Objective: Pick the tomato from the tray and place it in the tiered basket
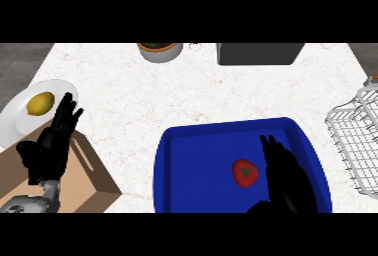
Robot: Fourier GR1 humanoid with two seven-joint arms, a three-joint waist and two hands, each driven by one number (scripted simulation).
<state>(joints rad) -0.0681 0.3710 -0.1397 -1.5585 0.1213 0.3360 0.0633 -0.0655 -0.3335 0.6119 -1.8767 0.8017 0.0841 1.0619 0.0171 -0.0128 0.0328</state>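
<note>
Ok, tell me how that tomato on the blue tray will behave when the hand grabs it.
The tomato looks round and smooth, so it may roll across the flat tray if nudged. The right hand, open beside it, should probably close gently; its skin likely bruises.

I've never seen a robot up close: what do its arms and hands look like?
Both hands are black, with slender fingers and a thumb. The left hand joins a grey metallic forearm at a jointed wrist. The right hand shows only its black palm and fingers. No cables or markings show.
</note>
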